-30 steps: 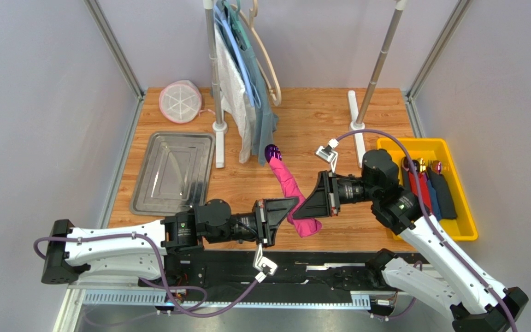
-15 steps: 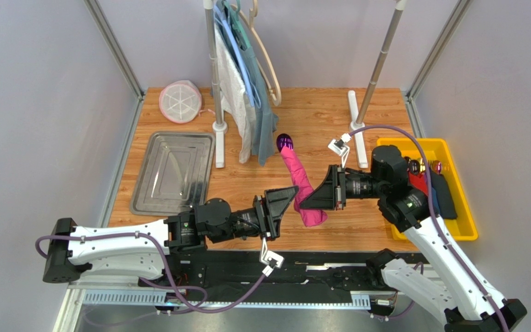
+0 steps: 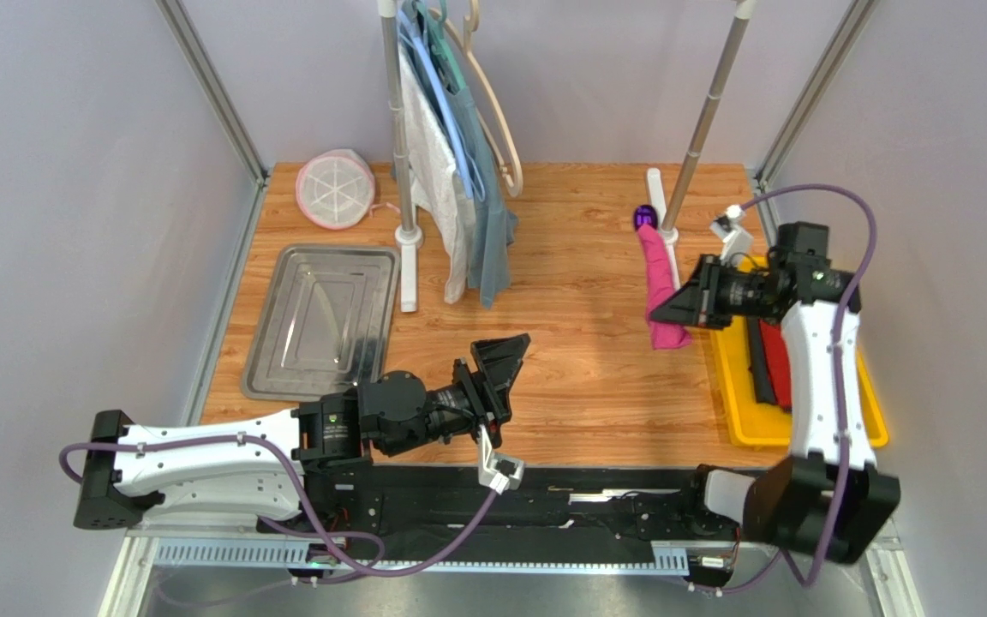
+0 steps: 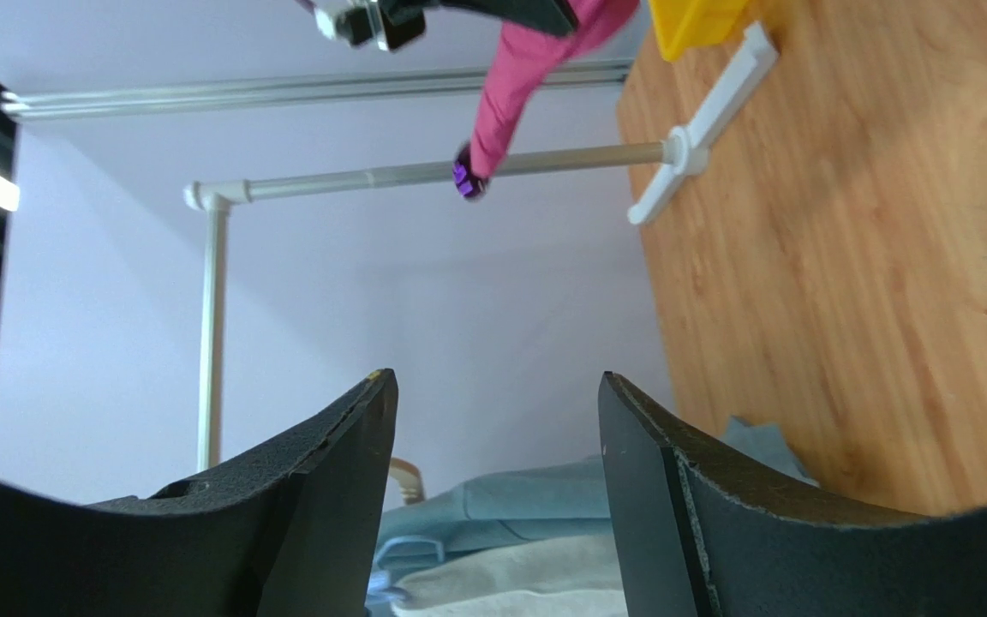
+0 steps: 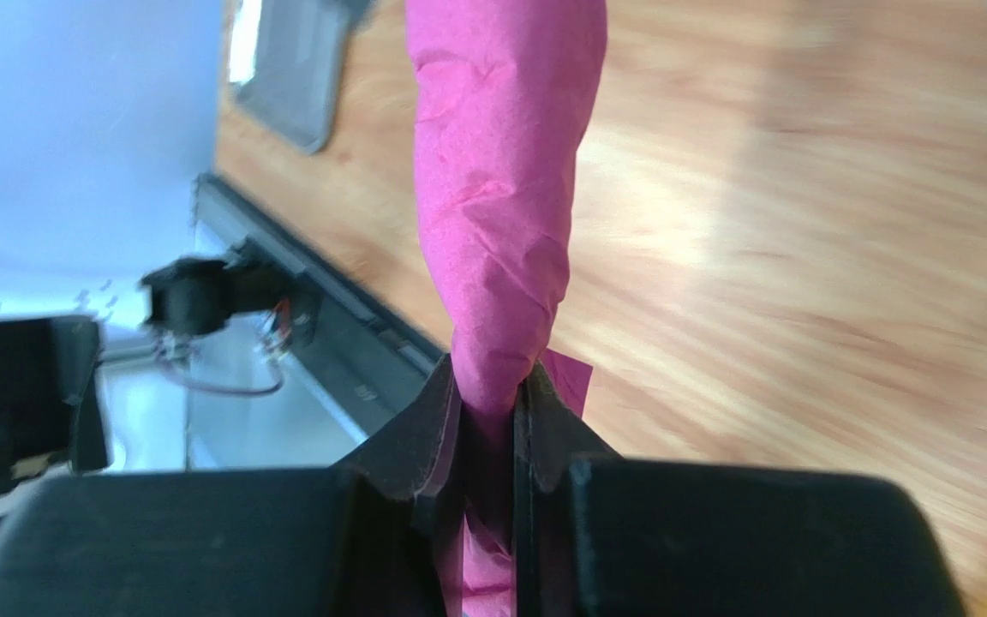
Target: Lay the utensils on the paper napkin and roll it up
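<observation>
Rolled paper napkin point(image 5: 499, 193) clamped in right tool point(image 5: 496, 388), utensils point(image 3: 644, 215) protruding at far end; left tool point(image 4: 499, 401) released.

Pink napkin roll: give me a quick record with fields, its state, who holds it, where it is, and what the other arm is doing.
state: paper napkin rolled into a tube, utensils poking out the far end
holder: right gripper, jaws shut on the near end
position: appears lifted above the table, next to the yellow bin
other arm: left gripper, jaws open, empty
</observation>
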